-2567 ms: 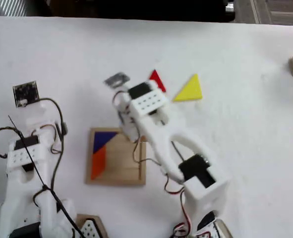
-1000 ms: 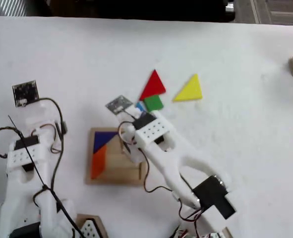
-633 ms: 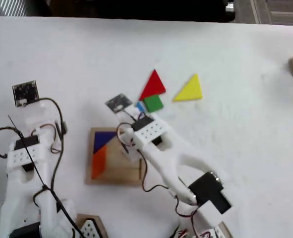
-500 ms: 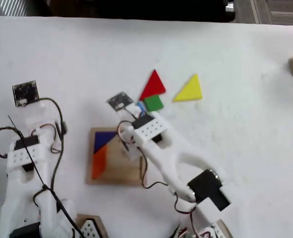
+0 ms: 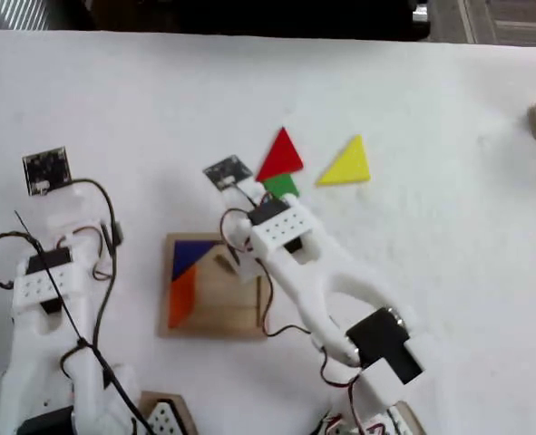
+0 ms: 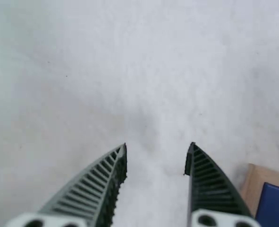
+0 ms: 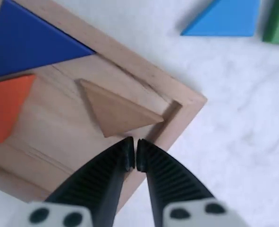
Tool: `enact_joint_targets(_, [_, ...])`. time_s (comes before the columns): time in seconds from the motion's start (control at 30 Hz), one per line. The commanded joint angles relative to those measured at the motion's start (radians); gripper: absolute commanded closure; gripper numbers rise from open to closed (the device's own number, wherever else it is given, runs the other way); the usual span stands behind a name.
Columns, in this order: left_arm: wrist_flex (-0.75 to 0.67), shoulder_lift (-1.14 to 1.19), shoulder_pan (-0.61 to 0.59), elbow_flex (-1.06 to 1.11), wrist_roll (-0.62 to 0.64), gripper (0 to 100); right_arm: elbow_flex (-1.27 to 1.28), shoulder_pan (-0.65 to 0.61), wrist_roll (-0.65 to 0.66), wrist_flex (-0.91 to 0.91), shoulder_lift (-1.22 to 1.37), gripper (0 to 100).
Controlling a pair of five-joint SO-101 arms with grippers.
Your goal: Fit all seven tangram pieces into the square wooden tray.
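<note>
Since the earliest frame the right arm [image 5: 313, 272] has drawn back from the loose pieces to the far right corner of the wooden tray [image 5: 222, 304]. A plain wooden triangle [image 7: 118, 111] now shows on the tray floor.

1. Table [image 5: 449, 227]: white, carries everything.
2. Left arm [image 5: 45, 299]: stands well apart from the tray. The left gripper [image 6: 157, 156] hangs over bare table with its fingers spread, empty.
3. Tray contents: dark blue triangle [image 5: 190, 252], orange piece [image 5: 180, 294], and the wooden triangle near the far right corner.
4. Loose pieces beyond the tray: yellow triangle [image 5: 346, 163], red triangle [image 5: 279, 154], green piece [image 5: 281, 186], light blue triangle [image 7: 224, 19].
5. Right gripper [image 7: 133, 153]: fingers pressed together, gripping nothing, tips just beside the wooden triangle's edge.

Handling, as judged: the pieces look thin, rigid, light and smooth, so likely to slide when nudged. Take hold across two opposite edges near the middle, with the jaws straddling the piece.
</note>
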Motion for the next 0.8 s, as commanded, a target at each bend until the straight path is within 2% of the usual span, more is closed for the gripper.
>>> enact_joint_targets(0.0, [-0.031, 0.001, -0.012, -0.035, -0.008, 79, -0.041, -0.041, -0.015, 0.038, -0.018, 98.1])
enact_joint_targets(0.27, [-0.031, 0.001, -0.012, -0.035, -0.008, 79, -0.026, -0.110, -0.078, -0.033, -0.001, 98.1])
enact_joint_targets(0.5, [-0.031, 0.001, -0.012, -0.037, -0.008, 79, -0.031, -0.074, -0.115, -0.125, 0.062, 98.1])
enact_joint_targets(0.77, [-0.031, 0.001, -0.010, -0.037, -0.008, 79, -0.029, -0.061, -0.112, -0.090, -0.004, 98.1])
